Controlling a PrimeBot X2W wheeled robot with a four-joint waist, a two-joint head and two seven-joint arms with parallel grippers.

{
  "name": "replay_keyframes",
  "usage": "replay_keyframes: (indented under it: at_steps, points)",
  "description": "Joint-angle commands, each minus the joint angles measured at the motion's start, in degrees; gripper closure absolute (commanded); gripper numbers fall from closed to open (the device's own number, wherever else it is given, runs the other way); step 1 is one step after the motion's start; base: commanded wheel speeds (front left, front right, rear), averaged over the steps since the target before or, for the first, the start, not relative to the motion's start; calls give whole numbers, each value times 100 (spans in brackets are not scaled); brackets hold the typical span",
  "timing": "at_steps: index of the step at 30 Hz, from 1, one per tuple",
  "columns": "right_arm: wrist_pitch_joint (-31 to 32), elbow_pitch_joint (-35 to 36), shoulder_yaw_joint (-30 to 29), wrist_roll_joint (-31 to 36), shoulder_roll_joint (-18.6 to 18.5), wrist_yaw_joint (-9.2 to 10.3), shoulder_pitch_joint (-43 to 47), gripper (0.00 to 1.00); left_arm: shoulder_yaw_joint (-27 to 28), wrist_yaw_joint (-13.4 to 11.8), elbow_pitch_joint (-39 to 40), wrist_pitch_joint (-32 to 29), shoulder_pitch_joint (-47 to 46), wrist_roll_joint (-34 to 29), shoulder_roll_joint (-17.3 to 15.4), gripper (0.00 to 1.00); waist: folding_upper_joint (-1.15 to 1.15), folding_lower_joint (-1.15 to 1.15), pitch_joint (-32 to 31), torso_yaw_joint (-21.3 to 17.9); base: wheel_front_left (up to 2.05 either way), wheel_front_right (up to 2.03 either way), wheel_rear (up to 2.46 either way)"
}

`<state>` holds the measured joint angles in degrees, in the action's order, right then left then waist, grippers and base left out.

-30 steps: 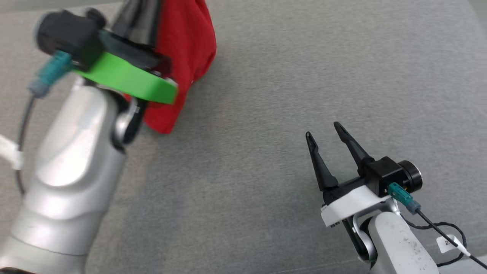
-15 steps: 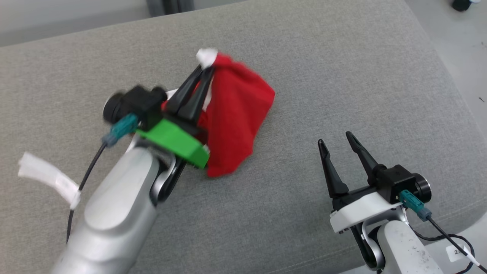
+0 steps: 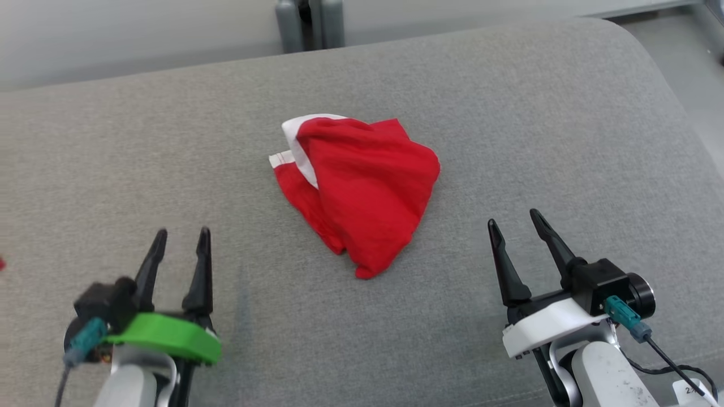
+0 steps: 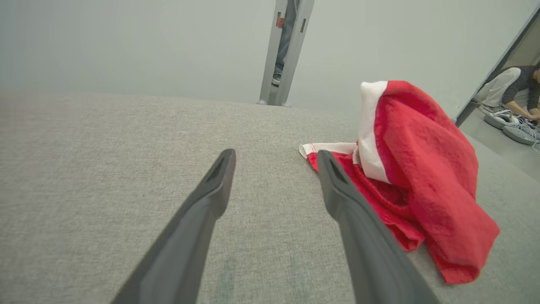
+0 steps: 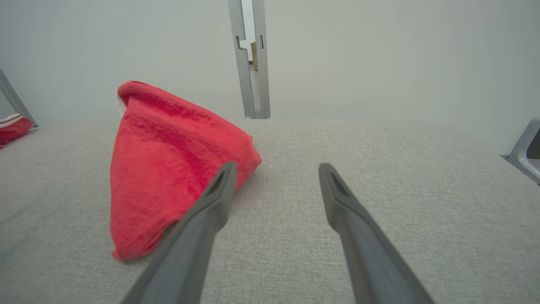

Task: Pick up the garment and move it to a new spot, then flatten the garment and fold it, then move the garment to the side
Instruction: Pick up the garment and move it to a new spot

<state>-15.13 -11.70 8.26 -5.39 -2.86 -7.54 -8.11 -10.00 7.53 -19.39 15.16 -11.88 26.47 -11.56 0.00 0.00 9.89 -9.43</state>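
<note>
The garment [image 3: 362,189] is red with a white band and lies crumpled in a heap on the middle of the grey cushion [image 3: 509,113]. My left gripper [image 3: 180,233] stands open at the lower left, apart from the cloth, with nothing between its fingers. At the lower right my right gripper [image 3: 513,219] is open too, also clear of the garment. In the left wrist view the garment [image 4: 417,169] rises to the right of the open left gripper [image 4: 276,156]. The right wrist view has the garment [image 5: 168,164] to the left of the open right gripper [image 5: 276,166].
The cushion's rounded right edge [image 3: 679,113] drops to the floor. A grey post [image 3: 308,22] stands behind the far edge. A seated person [image 4: 512,90] shows at the far right of the left wrist view. Another red cloth [image 5: 12,126] lies beyond the left edge.
My left gripper has let go of the garment, opened and drawn back to the lower left. The garment now rests on the cushion. The head camera has shifted.
</note>
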Motion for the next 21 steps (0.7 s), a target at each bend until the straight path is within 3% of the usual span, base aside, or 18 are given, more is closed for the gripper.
replay_keyframes:
  at_steps: [1, 11, 21]
  points:
    - [-3, -6, -3, 55, -11, 10, 91, 0, 129, -7, 133, -1, 307, -188, 60, 0, 0, 0, -254, 243, 0, 0, 0]
    - [-3, -173, 105, 114, -11, 10, 379, 0, 1189, -7, 985, -1, 1558, -1119, 584, 0, 0, 0, -717, 461, 0, 0, 0]
    - [-3, -506, 468, 132, -10, 10, 236, 0, 1145, -7, 1130, -1, 1735, -1260, 766, 0, 0, 0, -660, 720, 0, 0, 0]
